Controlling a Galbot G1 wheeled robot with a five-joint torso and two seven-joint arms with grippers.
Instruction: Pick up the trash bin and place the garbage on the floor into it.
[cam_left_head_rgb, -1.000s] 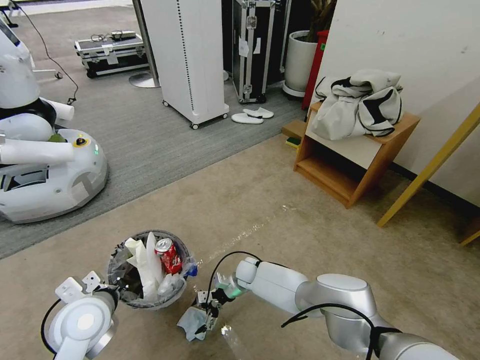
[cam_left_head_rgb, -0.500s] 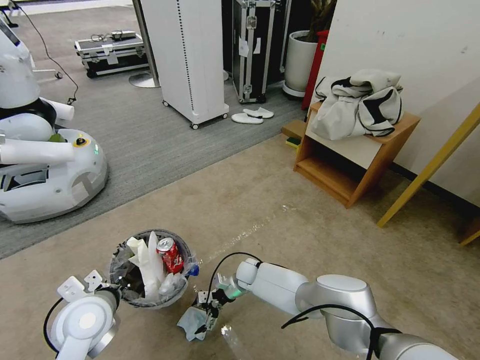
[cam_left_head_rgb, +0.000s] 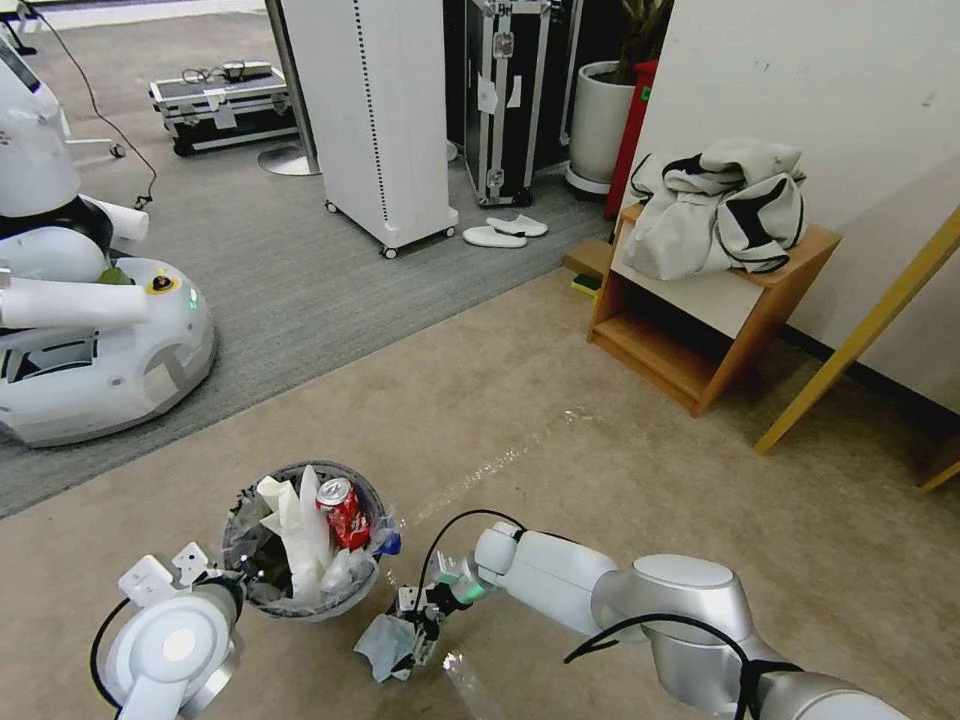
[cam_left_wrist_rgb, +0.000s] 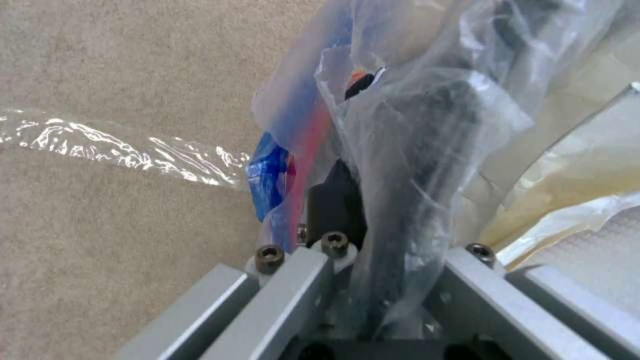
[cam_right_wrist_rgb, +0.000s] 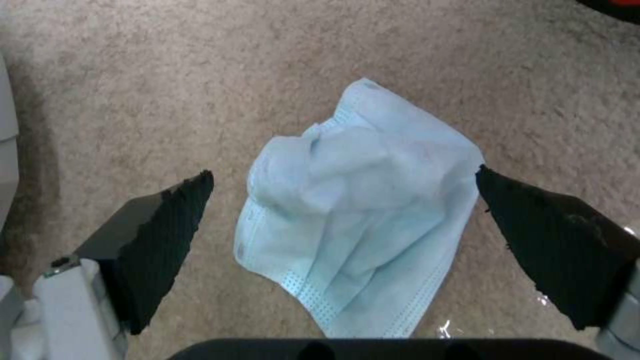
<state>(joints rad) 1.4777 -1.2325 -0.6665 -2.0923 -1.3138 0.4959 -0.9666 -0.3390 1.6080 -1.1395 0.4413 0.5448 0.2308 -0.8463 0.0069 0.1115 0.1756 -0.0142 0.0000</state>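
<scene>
The trash bin (cam_left_head_rgb: 262, 590), a small round bucket lined with a clear bag, stands on the beige carpet at my lower left. It holds a red soda can (cam_left_head_rgb: 343, 512) and crumpled white papers (cam_left_head_rgb: 298, 535). My left gripper (cam_left_head_rgb: 228, 585) is shut on its near rim. The left wrist view shows that gripper (cam_left_wrist_rgb: 373, 170) clamped over the dark grey rim (cam_left_wrist_rgb: 312, 140) and the bag. A light-blue face mask lies crumpled on the carpet right of the bin. My right gripper (cam_left_head_rgb: 412, 635) hangs just over the mask, open. In the right wrist view its fingers (cam_right_wrist_rgb: 160, 235) straddle the mask (cam_right_wrist_rgb: 353, 215).
Another white robot (cam_left_head_rgb: 90, 330) stands at the left on grey carpet. A wooden side table (cam_left_head_rgb: 700, 330) with a bundle of clothes (cam_left_head_rgb: 720, 205) is at the right by the wall, beside a slanted yellow bar (cam_left_head_rgb: 860, 330). White slippers (cam_left_head_rgb: 505, 232) lie near a wheeled white cabinet (cam_left_head_rgb: 375, 120).
The bin, held by my left gripper, has shifted slightly toward the right. The right gripper has sunk a little closer to the light-blue face mask.
</scene>
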